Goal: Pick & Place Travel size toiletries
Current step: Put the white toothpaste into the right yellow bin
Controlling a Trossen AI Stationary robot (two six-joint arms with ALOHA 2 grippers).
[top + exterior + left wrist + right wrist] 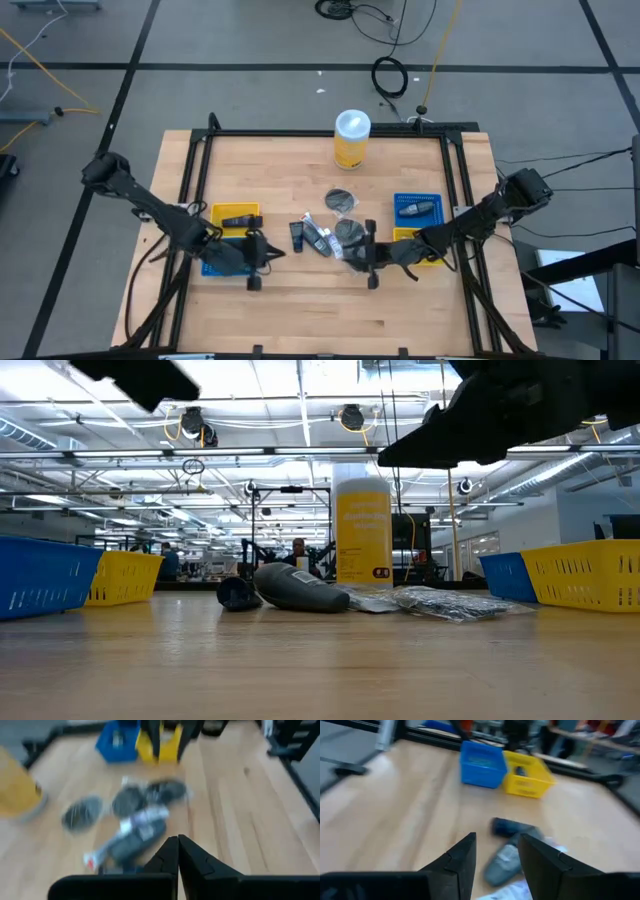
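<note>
The travel size toiletries lie in a loose cluster at the table's middle: a dark round disc (341,200), a second disc (350,232), and small dark tubes (300,235) (318,241) lying flat on the wood. My left gripper (262,255) (178,837) hovers left of the cluster, shut and empty, pointing at the tubes (135,840). My right gripper (365,258) (497,837) hovers right of the cluster, open, with nothing between its fingers; a grey tube (502,862) and a dark one (512,826) lie beyond its tips.
A tall yellow canister (352,138) with a white lid stands at the far middle. A yellow tray (236,215) and a blue tray (212,262) sit at the left; a blue tray (418,207) and a yellow tray (430,250) at the right. Bare wood lies along the near edge.
</note>
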